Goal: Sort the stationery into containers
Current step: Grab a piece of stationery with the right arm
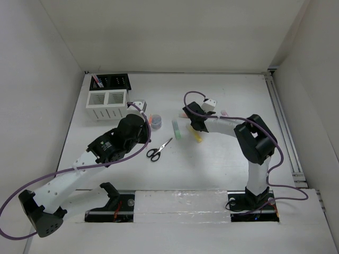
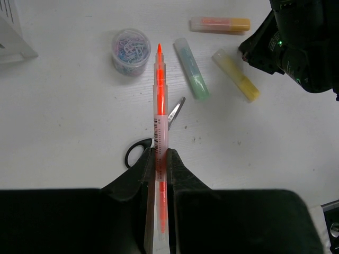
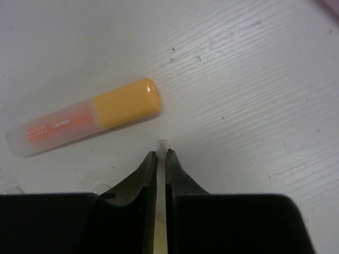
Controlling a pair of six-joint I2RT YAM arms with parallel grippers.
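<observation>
My left gripper [image 2: 160, 153] is shut on a thin orange-red pen [image 2: 159, 90] and holds it above the table, over the black-handled scissors [image 2: 176, 111]. Past the pen tip stands the small round tub [image 2: 130, 45]. A green marker [image 2: 192, 69] and a yellow marker [image 2: 235, 74] lie to its right. My right gripper [image 3: 162, 153] is shut near the yellow marker, and a tiny clear bit [image 3: 162, 146] pokes out past the fingertips. An orange marker [image 3: 85, 119] lies just beyond. The white organizer [image 1: 106, 103] and the black mesh holder [image 1: 114, 82] stand at the back left.
Pens stick up in the mesh holder's left corner [image 1: 97, 80]. A pink marker [image 1: 223, 112] lies behind the right arm [image 1: 254, 140]. The scissors [image 1: 158, 150] lie between both arms. White walls close in the table on three sides.
</observation>
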